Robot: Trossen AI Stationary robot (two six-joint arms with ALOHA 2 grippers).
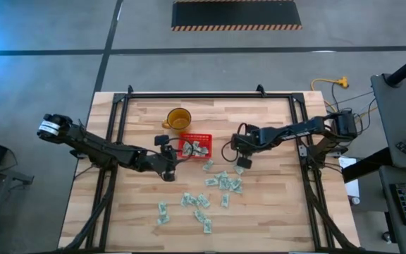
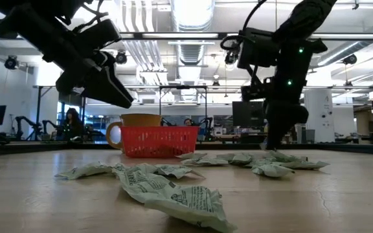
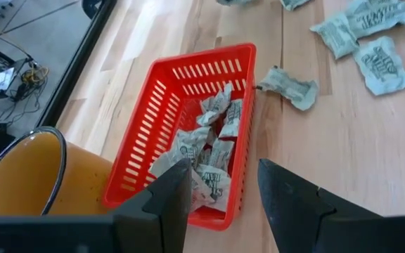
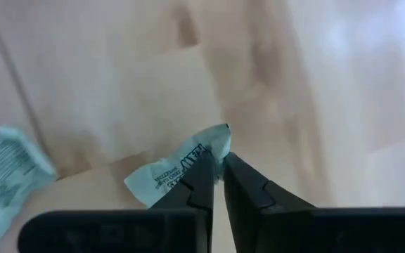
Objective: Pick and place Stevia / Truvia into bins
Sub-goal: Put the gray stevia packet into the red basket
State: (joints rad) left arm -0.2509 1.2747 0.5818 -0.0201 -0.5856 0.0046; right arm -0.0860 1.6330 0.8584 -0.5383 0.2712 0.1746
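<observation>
The red basket [image 1: 194, 146] stands mid-table with several pale green sachets [image 3: 209, 144] lying inside it. More sachets [image 1: 224, 182] lie scattered flat on the wood toward the near edge. My right gripper [image 4: 219, 176] points down just right of the basket, at the far end of that scatter [image 2: 272, 144], and is shut on one sachet [image 4: 174, 172]. My left gripper [image 3: 223, 169] hangs open above the table at the basket's near left side [image 1: 168, 173], with nothing between its fingers. My right gripper pinches one sachet between its two fingertips at one end, by the edge [image 4: 213, 149]. The fingers come from above, pointing steeply down. The rest of the sachet sticks out beyond the fingertips. I cannot tell whether it is clear of the table.
An amber-yellow cup [image 1: 178, 118] stands just beyond the basket on its far left. A lone sachet [image 3: 290, 88] lies beside the basket's near wall. A black frame [image 1: 118, 113] borders the table's left, far and right sides. Bare wood lies along the far right.
</observation>
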